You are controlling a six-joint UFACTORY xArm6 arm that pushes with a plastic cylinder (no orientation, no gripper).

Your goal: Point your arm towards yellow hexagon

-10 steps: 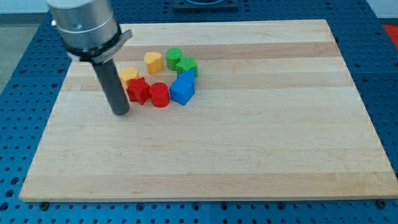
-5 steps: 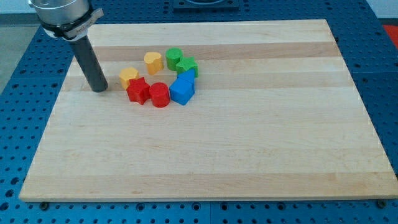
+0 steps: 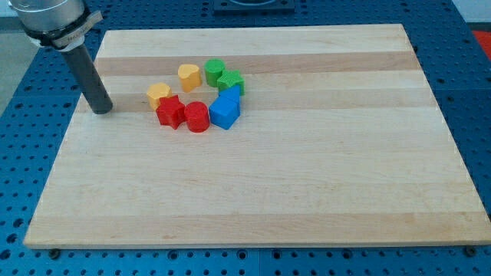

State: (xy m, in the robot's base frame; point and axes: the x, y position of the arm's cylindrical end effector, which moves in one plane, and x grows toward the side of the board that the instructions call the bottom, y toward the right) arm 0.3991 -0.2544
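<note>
The yellow hexagon lies on the wooden board at the left end of a cluster of blocks. My tip stands on the board to the hexagon's left, a clear gap away, near the board's left edge. To the hexagon's right are a yellow heart, a red star and a red cylinder.
Further right in the cluster are two green blocks and two blue blocks. A blue pegboard surface surrounds the board.
My tip has moved to the view's left and slightly up, away from the red star and the hexagon, toward the board's left edge. The blocks have not moved.
</note>
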